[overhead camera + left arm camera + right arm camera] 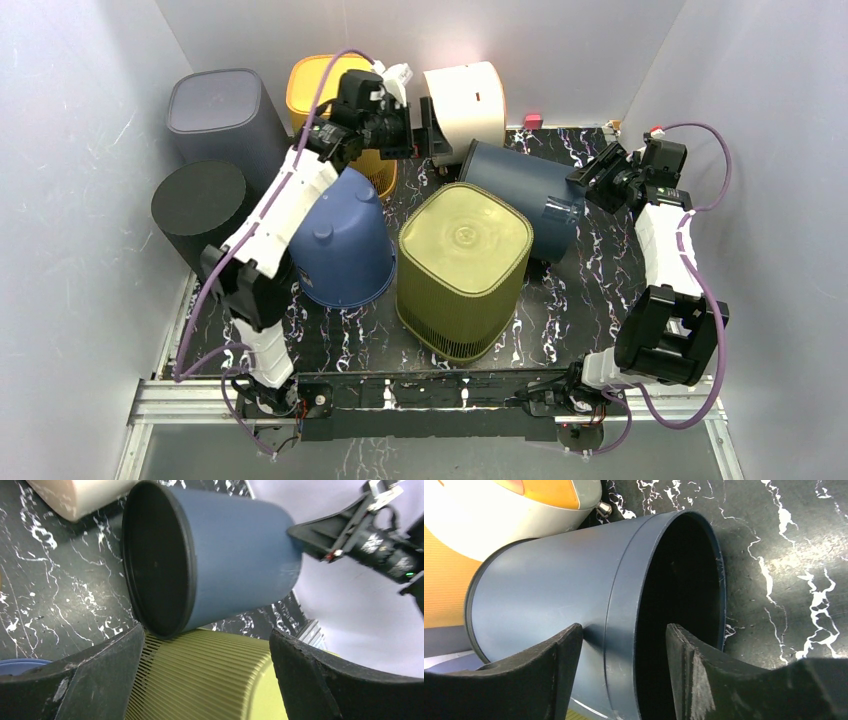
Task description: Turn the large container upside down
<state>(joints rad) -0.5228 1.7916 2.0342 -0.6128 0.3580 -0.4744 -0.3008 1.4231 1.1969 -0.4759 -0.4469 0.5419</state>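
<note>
A dark blue-grey round container (520, 195) lies on its side on the black marbled table (560, 310), resting against an olive ribbed container (465, 270) that stands upside down. My right gripper (592, 185) is open at its mouth. In the right wrist view the gripper (624, 630) straddles the rim (624, 605), one finger outside the wall and one inside. My left gripper (428, 135) is open and empty, hovering near the container's closed dark base (155, 560). In the left wrist view the gripper (207, 640) frames the olive container (210, 680).
An upside-down blue bucket (340, 240) sits under the left arm. An orange basket (320, 85), a cream container on its side (465, 100), a grey-purple bin (220, 110) and a black cylinder (200, 205) crowd the back and left. Grey walls enclose the table.
</note>
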